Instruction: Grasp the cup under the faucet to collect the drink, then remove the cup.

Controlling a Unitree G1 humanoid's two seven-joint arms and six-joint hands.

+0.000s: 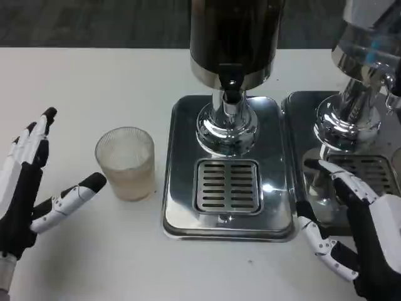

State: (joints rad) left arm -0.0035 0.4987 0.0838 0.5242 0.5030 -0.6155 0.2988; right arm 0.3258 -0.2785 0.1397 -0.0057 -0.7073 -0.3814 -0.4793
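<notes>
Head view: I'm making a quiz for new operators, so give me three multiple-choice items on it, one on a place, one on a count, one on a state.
1. Where does the cup stand?
A. on the drip grille
B. on the table, left of the dispenser's tray
C. in the right hand

2. How many drink dispensers stand on the table?
A. one
B. two
C. four

3. What is the left hand doing?
A. open beside the cup, holding nothing
B. gripping the cup
C. pressing the faucet

Answers: 1 B, the cup sits on the white table beside the tray. 2 B, a dark dispenser and a clear dispenser. 3 A, its fingers are spread, apart from the cup.
</notes>
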